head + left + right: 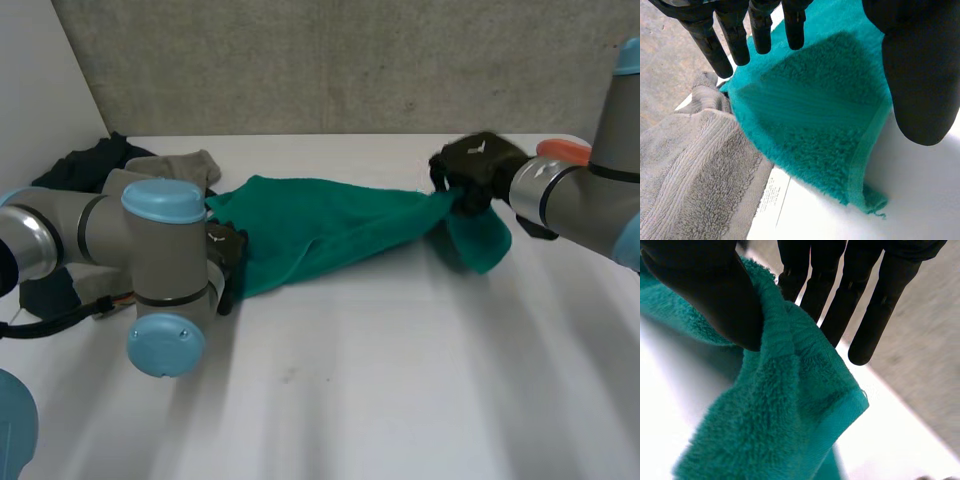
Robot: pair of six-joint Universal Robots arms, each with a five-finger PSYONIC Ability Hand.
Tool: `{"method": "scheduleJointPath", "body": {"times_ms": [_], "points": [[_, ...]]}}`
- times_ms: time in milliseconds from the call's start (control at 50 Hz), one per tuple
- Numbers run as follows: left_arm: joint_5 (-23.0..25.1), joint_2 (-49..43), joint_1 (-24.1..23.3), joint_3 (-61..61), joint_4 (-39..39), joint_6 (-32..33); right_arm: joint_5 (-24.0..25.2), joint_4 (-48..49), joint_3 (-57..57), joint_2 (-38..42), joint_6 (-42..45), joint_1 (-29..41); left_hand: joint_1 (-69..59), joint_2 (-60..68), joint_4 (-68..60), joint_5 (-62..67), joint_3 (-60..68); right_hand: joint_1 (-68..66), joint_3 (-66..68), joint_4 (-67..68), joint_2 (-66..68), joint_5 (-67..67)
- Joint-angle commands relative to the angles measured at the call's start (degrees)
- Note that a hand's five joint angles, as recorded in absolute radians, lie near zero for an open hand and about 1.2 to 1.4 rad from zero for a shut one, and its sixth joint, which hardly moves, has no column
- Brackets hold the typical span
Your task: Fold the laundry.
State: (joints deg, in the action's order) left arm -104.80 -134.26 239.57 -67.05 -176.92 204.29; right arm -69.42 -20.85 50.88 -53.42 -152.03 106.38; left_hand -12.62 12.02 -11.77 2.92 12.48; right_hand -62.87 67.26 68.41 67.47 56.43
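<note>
1. Right wrist view: the right hand [715, 295] pinches one end of the green towel [780, 430] between thumb and straight fingers [880, 300] (a firm hold, by the look).
2. The left hand [920, 75] hovers, fingers [735, 40] straight and gripping nothing, over the opposite corner, which lies on the table [400, 380] beside a grey towel [695, 170].
3. It should pinch that hem alone, clear of the grey towel.

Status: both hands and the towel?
Right hand pinches teal terry towel at one end, lifted. Left hand open over opposite corner. Grey ribbed towel beside that corner.
</note>
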Motion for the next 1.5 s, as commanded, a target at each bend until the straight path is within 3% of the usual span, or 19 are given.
{"method": "scheduleJointPath", "body": {"times_ms": [20,260,360,380,420,520,600,680,760,820,1000,1120,1200,1240,1320,1500], "points": [[-0.6,-1.5,1.1,-0.4,-1.5,4.0,-5.8,8.0,5.2,-5.7,-6.9,0.4,2.6,-2.0,1.8,-2.9,-2.5,-17.1,12.7,11.6,12.5,13.6],[-1.4,-2.4,4.5,0.0,-6.3,10.4,-6.2,6.9,6.1,-5.9,-6.7,-1.1,-7.8,8.4,-8.7,7.5,8.0,-17.1,12.7,11.6,12.5,13.6],[-0.1,-2.0,5.0,-0.3,-7.1,10.6,-6.2,6.8,7.4,-6.1,-5.8,-1.3,-37.4,38.0,-38.2,37.1,37.5,-17.1,12.7,11.6,12.5,13.6],[0.6,-1.3,5.2,-0.3,-7.2,10.7,-6.5,6.8,8.0,-6.2,-5.3,-1.3,-53.4,54.0,-54.3,53.1,53.6,-17.1,12.7,11.6,12.5,13.6],[0.8,0.0,5.3,-0.5,-7.1,10.5,-6.6,6.8,8.6,-6.2,-4.8,-1.3,-67.3,67.9,-68.2,67.0,67.5,-17.1,12.7,11.6,12.5,13.6],[1.8,7.2,6.0,-3.2,-6.9,10.2,-6.8,6.6,11.3,-7.1,-0.6,-3.0,-67.4,68.0,-68.2,67.1,67.5,-17.1,12.7,11.6,12.5,13.6],[5.5,16.7,7.7,-7.2,-6.2,10.3,-7.3,4.6,15.1,-9.9,6.5,-4.3,-67.4,68.0,-68.2,67.1,67.5,-17.1,12.7,11.6,12.5,13.6],[14.5,27.5,10.7,-12.4,-3.5,10.4,-7.7,1.3,21.7,-13.3,18.5,-5.6,-67.4,68.0,-68.2,67.1,67.5,-17.1,12.7,11.6,12.5,13.6],[21.6,30.1,12.8,-14.2,2.9,10.7,-8.7,-0.7,30.1,-15.4,38.8,-7.3,-67.4,68.0,-68.2,67.1,67.5,-17.1,12.7,11.6,12.5,13.6],[23.5,27.3,13.9,-13.9,7.7,10.9,-9.8,2.3,32.5,-14.9,45.3,-7.3,-67.4,68.0,-68.2,67.1,67.5,-17.1,12.7,11.6,12.5,13.6],[19.7,10.3,13.7,1.6,13.7,13.1,-12.0,18.6,27.9,-8.1,38.4,-4.8,-67.4,68.0,-68.2,67.1,67.5,-17.1,12.7,11.6,12.5,13.6],[18.3,2.3,12.0,28.1,13.1,11.3,-17.3,34.3,13.0,-2.6,31.7,-2.8,-67.4,68.0,-68.2,67.1,67.5,-17.1,12.7,11.6,12.5,13.6],[18.4,0.3,12.2,44.4,7.4,6.3,-22.8,46.5,4.6,-2.0,23.8,-2.7,-67.4,68.0,-68.2,67.1,67.5,-17.1,12.7,11.6,12.5,13.6],[17.8,-0.1,12.6,52.3,-0.1,0.2,-24.1,55.4,3.2,-2.7,15.7,-2.7,-67.4,68.0,-68.2,67.1,67.5,-17.1,12.7,11.6,12.5,13.6],[16.5,0.2,12.4,53.8,-6.0,-5.2,-22.3,63.5,4.6,-3.5,7.6,-2.3,-67.4,68.0,-68.2,67.1,67.5,-17.1,12.7,11.6,12.5,13.6],[15.9,1.7,13.5,39.3,-7.2,-8.7,-17.9,60.0,12.2,-2.8,7.1,-2.0,-67.4,68.0,-68.2,67.1,67.5,-17.1,12.7,11.6,12.5,13.6]]}}
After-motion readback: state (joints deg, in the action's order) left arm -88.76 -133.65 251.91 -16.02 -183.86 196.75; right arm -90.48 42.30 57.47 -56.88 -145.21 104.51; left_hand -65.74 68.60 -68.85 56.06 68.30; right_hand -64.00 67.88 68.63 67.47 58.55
